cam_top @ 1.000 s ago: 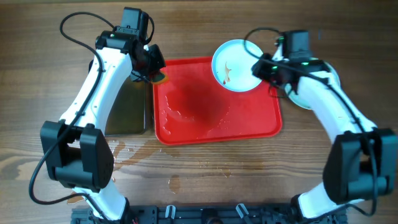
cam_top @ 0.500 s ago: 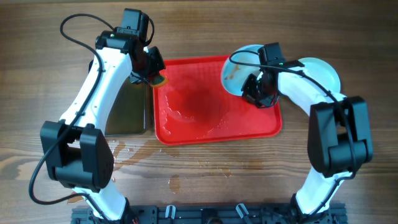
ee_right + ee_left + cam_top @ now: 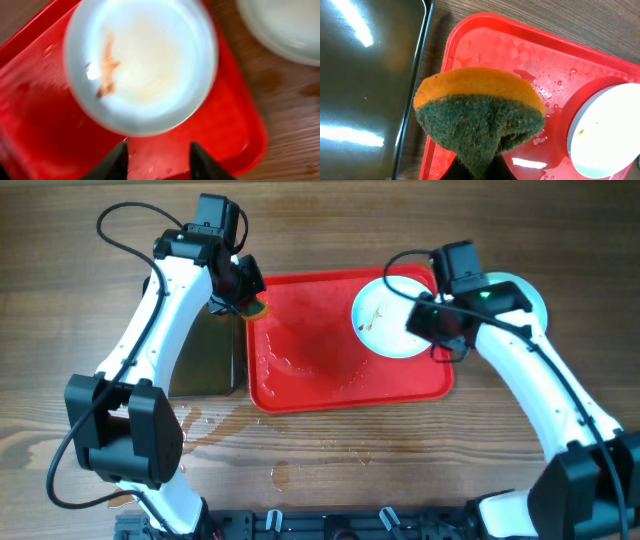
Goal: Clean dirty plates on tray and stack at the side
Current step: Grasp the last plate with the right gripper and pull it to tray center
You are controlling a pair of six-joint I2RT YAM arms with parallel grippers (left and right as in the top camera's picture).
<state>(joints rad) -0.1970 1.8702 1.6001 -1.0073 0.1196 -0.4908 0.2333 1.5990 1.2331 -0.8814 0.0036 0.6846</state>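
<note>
One dirty plate with a brown smear lies flat at the back right of the red tray. In the right wrist view the plate lies just beyond my right gripper, which is open and empty over the tray. My right gripper is at the plate's right edge. Another pale plate lies on the table right of the tray, partly hidden by the arm. My left gripper is shut on a green-and-orange sponge above the tray's back left corner.
A black tray lies left of the red tray and shows in the left wrist view. Water films the red tray, and small puddles lie on the wooden table in front.
The right gripper brought the plate down from over the tray's back edge, laid it flat on the tray and let go. The left arm has not moved.
</note>
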